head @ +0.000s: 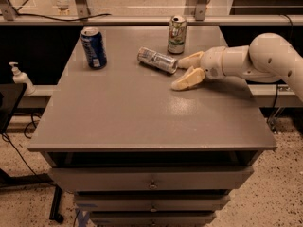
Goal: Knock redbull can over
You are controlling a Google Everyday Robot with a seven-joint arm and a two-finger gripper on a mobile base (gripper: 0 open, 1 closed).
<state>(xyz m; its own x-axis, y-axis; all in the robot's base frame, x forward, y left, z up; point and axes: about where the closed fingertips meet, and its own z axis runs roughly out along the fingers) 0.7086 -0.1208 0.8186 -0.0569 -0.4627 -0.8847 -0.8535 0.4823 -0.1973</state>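
The redbull can [157,60], slim and silver-grey with bluish panels, lies on its side on the grey table [142,112], pointing from upper left to lower right. My gripper [182,73] comes in from the right on a white arm. It is open, with one cream finger [191,59] behind the can's right end and the other finger [188,79] in front of it. The fingertips sit right beside the can's right end.
A wider dark-blue can [93,48] stands upright at the back left. A white-and-green can [177,34] stands upright at the back, just behind the lying can. A soap dispenser [20,78] stands off the table to the left. Drawers sit under the table.
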